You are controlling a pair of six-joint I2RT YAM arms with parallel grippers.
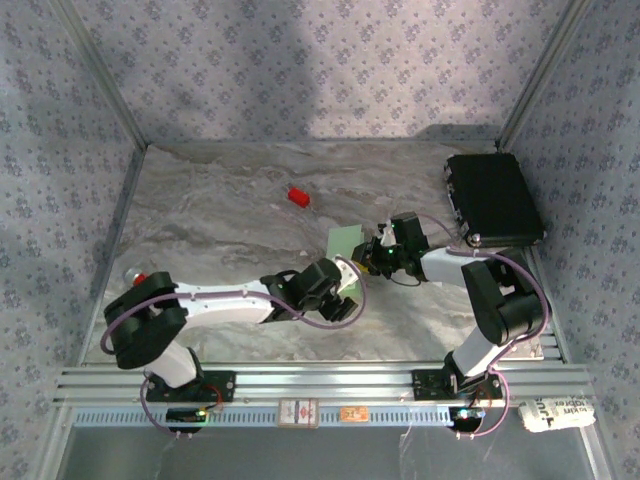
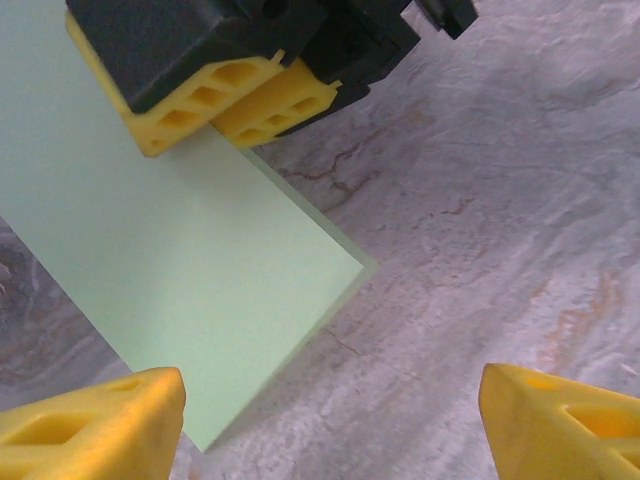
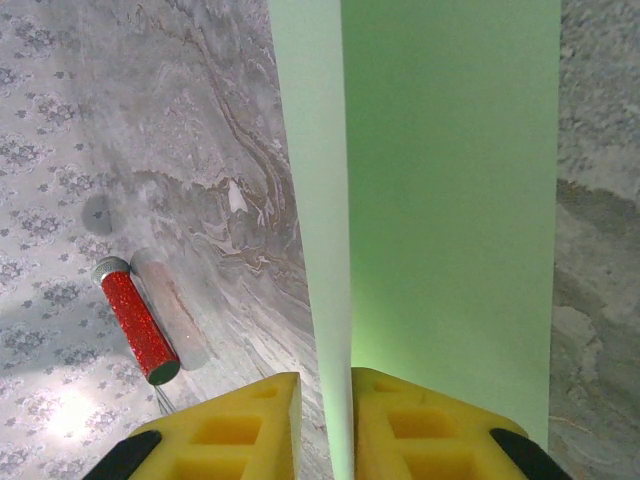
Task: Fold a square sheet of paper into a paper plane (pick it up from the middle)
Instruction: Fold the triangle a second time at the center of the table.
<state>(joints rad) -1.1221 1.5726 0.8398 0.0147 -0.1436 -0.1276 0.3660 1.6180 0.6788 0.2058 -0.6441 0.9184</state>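
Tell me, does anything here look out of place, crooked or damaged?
Only the red cylinder lying on its side on the table, well apart from the green paper, looks stray. Nothing seems spilled or damaged.

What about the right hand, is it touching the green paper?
Touching. The right wrist view shows the right hand partly open around the green paper, whose edge runs straight between its two sides.
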